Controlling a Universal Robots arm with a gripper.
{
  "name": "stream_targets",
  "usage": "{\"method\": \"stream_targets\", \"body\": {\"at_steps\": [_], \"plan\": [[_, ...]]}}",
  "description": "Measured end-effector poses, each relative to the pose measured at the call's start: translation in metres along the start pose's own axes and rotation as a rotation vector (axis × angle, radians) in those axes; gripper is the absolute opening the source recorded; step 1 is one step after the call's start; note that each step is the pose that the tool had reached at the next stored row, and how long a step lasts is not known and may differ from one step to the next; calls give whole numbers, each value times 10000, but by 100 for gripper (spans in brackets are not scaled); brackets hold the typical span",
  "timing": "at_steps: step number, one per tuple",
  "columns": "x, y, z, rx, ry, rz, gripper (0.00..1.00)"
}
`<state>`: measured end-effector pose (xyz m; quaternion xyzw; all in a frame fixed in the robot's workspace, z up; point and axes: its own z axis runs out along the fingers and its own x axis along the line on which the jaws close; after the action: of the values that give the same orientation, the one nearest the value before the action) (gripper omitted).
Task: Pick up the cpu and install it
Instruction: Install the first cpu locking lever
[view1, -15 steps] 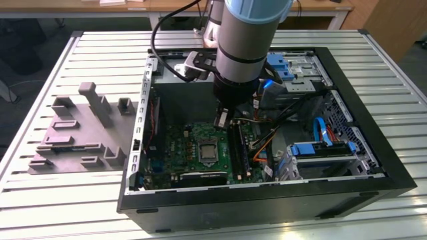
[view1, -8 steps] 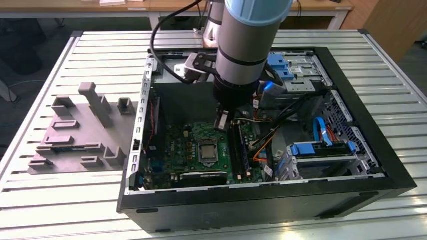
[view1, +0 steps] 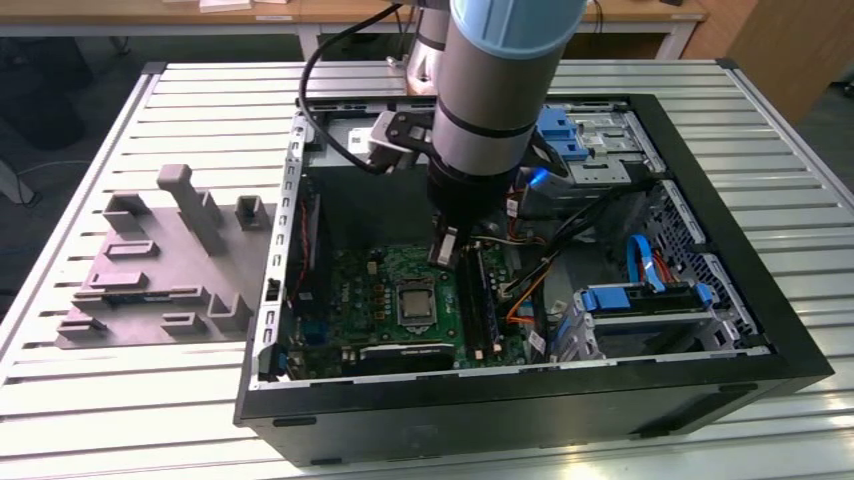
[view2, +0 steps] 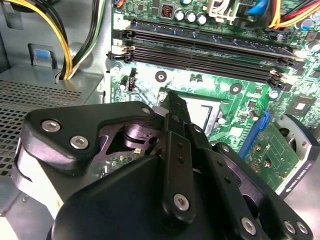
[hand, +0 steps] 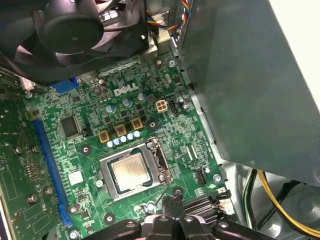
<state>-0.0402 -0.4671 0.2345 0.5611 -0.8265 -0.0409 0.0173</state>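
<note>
The cpu (hand: 132, 170) lies flat inside the metal socket frame (hand: 162, 165) of the green circuit board (hand: 165, 127), its silvery top facing up. In the exterior view the cpu (view1: 415, 301) sits low in the open computer case, and my gripper (view1: 447, 246) hangs just above and behind it. The fingertips (hand: 172, 201) stand together at the socket's edge with nothing between them. In the second wrist view the black fingers (view2: 176, 130) cover part of the socket (view2: 206, 111).
A grey moulded tray (view1: 147, 270) with raised blocks lies on the slatted table at the exterior view's left. Inside the case are memory slots (view2: 200, 47), a black fan (hand: 75, 30), yellow cables (view2: 60, 35), blue drive brackets (view1: 641, 298) and the case wall (hand: 250, 85).
</note>
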Motion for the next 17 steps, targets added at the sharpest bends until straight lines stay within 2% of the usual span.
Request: {"method": "stream_targets", "body": {"at_steps": [2, 6, 12, 17], "plan": [[4, -2, 0, 4, 10, 1, 11], [13, -4, 0, 30, 76, 5, 11], [76, -28, -4, 34, 90, -37, 11], [82, -23, 11, 26, 140, -629, 11]]}}
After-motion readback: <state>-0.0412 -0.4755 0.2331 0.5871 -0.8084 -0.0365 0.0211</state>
